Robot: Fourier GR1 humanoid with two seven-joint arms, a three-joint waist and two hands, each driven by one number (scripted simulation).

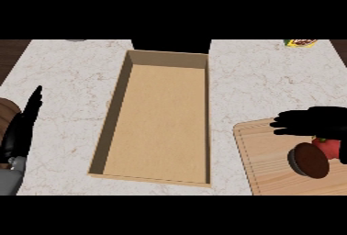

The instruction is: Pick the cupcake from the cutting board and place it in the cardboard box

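The cupcake (309, 161) lies tilted on the wooden cutting board (271, 156) at the lower right, showing a round brown face with a dark rim and a red part (328, 147) behind it. My right hand (313, 120) hovers just above it, open, its fingers stretched out to the left; its thumb side runs down the view's right edge beside the cupcake. Nothing lies in the open cardboard box (115, 114), which stands in the middle of the counter, left of the board. At the left edge my left hand (23, 125) rests open, fingers up.
A small yellow and red item (301, 42) lies at the counter's far right corner. A brown round object (5, 114) shows at the left edge behind my left hand. Marble counter runs between box and board.
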